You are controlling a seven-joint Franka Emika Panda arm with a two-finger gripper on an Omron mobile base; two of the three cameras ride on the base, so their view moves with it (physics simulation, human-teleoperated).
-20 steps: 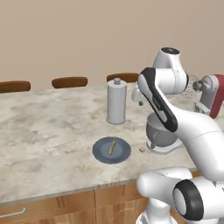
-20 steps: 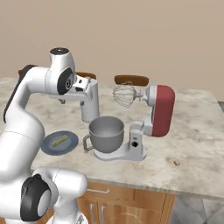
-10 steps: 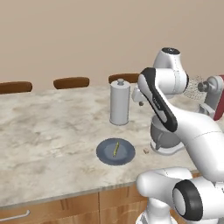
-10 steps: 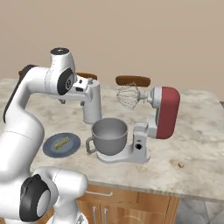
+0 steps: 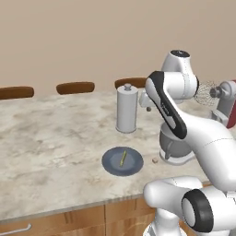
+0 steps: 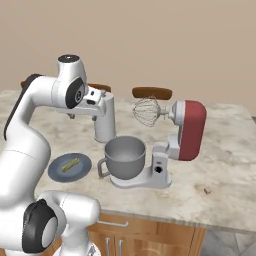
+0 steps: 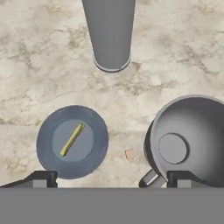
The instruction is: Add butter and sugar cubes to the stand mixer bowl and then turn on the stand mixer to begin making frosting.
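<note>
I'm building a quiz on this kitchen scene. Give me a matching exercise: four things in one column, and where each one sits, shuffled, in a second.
Things:
1. butter
2. sugar cube
3. canister
4. whisk

Places:
A. upright on the counter, behind the plate
B. lying on the plate
C. on the mixer head, raised above the bowl
D. on the bare counter, between plate and bowl

Pairs: 1-B, 2-D, 3-A, 4-C

Here the plate is the blue-grey round one, the bowl is the grey metal one on the mixer base, and the counter is the marbled top.
</note>
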